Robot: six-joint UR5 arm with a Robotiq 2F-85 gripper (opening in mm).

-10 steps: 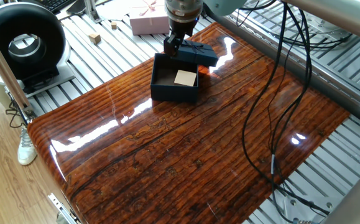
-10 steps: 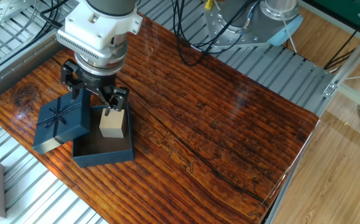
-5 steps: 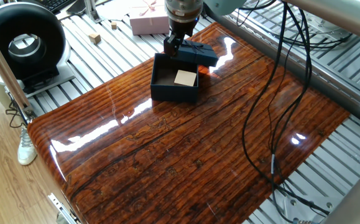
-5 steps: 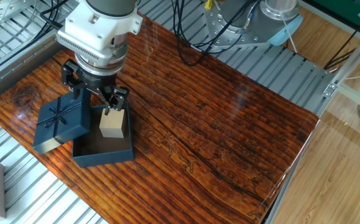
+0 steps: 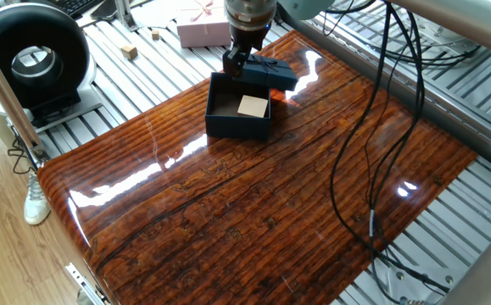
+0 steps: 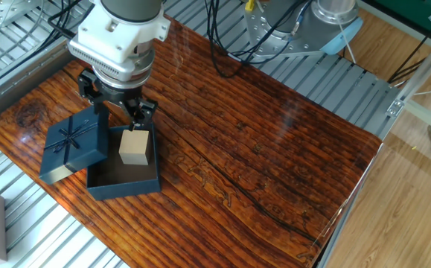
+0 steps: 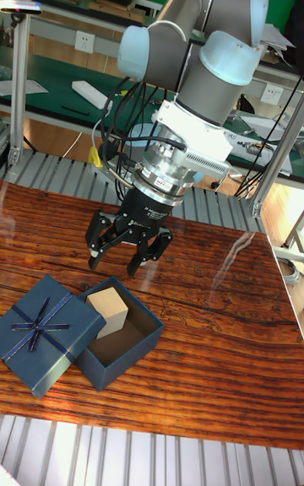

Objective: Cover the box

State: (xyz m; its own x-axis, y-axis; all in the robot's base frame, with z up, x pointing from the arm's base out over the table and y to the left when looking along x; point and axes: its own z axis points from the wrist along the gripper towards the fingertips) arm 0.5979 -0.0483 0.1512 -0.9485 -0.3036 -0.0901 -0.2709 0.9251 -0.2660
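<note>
The navy box (image 5: 238, 121) (image 6: 123, 181) (image 7: 135, 344) stands open on the wooden table, with a tan block (image 5: 253, 106) (image 6: 134, 147) (image 7: 108, 310) inside it. Its navy lid with a bow (image 5: 271, 74) (image 6: 72, 144) (image 7: 40, 344) rests beside the box and overlaps one edge. My gripper (image 5: 237, 62) (image 6: 116, 112) (image 7: 116, 260) hangs open and empty just above the box's far edge, clear of the block and close to the lid.
A pale pink gift box (image 5: 203, 30) lies on the metal slats beyond the table, with two small wooden blocks (image 5: 129, 51) nearby. A black round device (image 5: 30, 59) stands at the left. Black cables (image 5: 381, 127) hang over the table's right half.
My gripper has shifted a little, and its fingertip now stands off the tan block. The box, block and lid have not moved.
</note>
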